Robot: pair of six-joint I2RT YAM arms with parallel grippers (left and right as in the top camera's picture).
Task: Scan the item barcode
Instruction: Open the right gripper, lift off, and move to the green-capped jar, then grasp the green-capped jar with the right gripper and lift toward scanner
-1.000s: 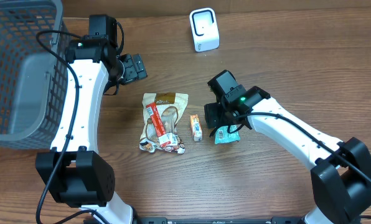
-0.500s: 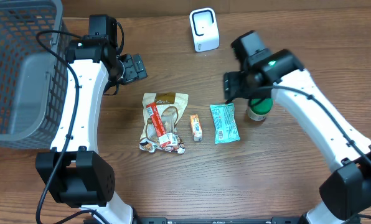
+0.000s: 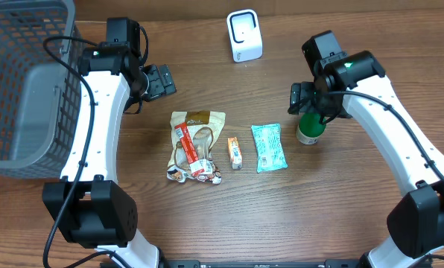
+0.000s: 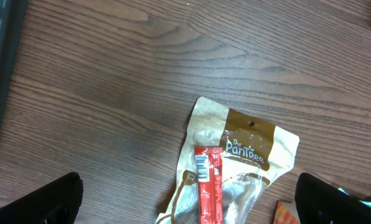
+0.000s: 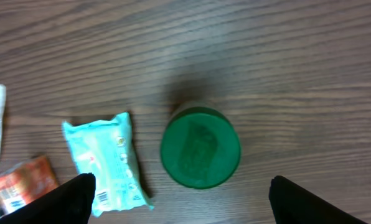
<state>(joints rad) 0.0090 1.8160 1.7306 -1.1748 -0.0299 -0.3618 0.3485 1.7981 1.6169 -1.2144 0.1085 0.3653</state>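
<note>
Right gripper (image 5: pixel 185 208) spread wide, empty, jar (image 5: pixel 200 147) at its 12 o'clock, packet (image 5: pixel 104 162) at the jar's 9. Only overhead shows the whole scanner (image 3: pixel 244 35). Left gripper (image 4: pixel 188 202) gapes above a pouch (image 4: pixel 248 149).

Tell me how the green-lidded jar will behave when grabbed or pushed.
The green-lidded jar stands upright on the table, so a sideways push may tip it; being round, it would likely roll. Its lid looks rigid, so it should hold shape when gripped, though perhaps slippery.
</note>
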